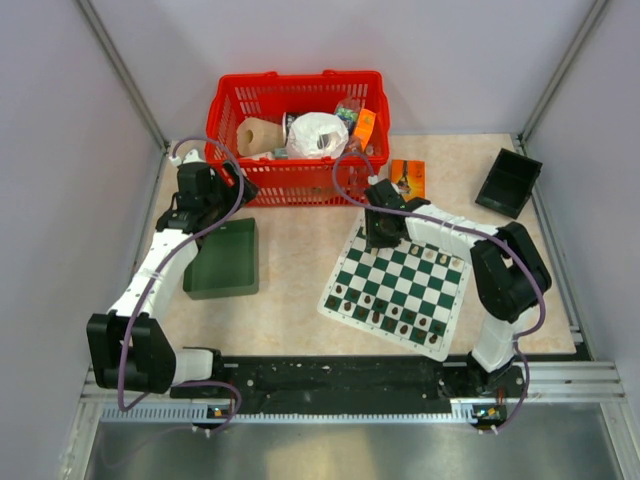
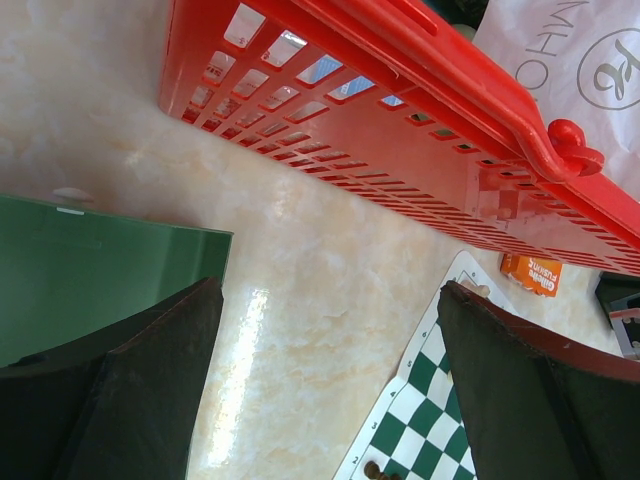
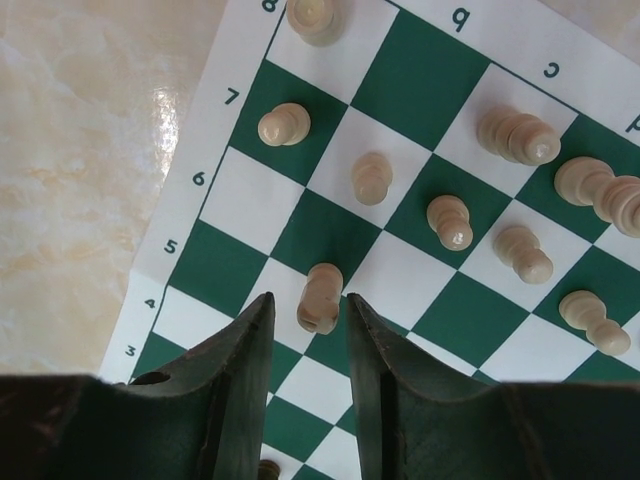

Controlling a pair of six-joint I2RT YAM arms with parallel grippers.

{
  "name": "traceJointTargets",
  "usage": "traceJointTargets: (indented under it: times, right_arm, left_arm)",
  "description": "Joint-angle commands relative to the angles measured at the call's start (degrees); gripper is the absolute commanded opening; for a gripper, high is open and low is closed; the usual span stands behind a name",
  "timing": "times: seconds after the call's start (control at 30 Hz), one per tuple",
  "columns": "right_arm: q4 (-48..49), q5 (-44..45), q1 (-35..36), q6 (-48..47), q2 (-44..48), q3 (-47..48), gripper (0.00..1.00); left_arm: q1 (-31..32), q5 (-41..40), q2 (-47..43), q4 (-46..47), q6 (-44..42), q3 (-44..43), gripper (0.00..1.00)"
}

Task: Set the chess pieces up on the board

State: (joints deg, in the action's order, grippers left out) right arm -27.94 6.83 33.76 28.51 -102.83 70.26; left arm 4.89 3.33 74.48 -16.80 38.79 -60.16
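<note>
- Your right gripper (image 3: 308, 302) has its fingers drawn narrow around a cream pawn (image 3: 321, 288) standing on the board (image 3: 420, 70); you cannot tell whether they actually pinch it.
- Other cream chess pieces (image 3: 450, 220) stand on squares just beyond it.
- Your left gripper (image 2: 330, 288) hangs wide open and empty above the table (image 2: 100, 110), between the green tray (image 2: 90, 260) and the red basket (image 2: 400, 150).

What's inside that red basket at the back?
The red basket holds a crumpled white bag, a tan object and an orange packet. Anything beneath them is covered.
</note>
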Motion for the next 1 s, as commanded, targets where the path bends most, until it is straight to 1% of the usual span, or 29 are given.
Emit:
traceJointTargets:
  times: [0.0,0.3,0.4,0.47,0.53,0.97]
  right_arm:
    - [-0.44,0.20,0.61,-0.83,-0.88,2.34,0.34]
    - [-0.18,0.38,0.61,-0.65,-0.53,2.08,0.28]
    - [-0.27,0.46,0.69,-1.00,-0.36,1.99,0.28]
    - [-0.53,0.73,0.61,-0.83,-0.36,1.99,0.32]
    - [-0.88,0.82,0.61,-0.83,-0.44,1.90,0.34]
    - [-1.24,1.52,1.05,-1.18,-0.44,1.81,0.30]
  left_arm:
    - [-0.40,-0.34,-1.00,1.59,-0.64,0.31,0.94]
    - [-0.40,-0.26,-0.83,1.59,-0.64,0.40,0.94]
    - [-0.40,-0.17,-0.83,1.59,-0.73,0.40,0.94]
    - [-0.40,-0.26,-0.91,1.59,-0.64,0.31,0.94]
    - [-0.40,-0.26,-0.91,1.59,-0.64,0.31,0.94]
    - [-0.40,0.36,-0.56,1.94,-0.38,0.48,0.94]
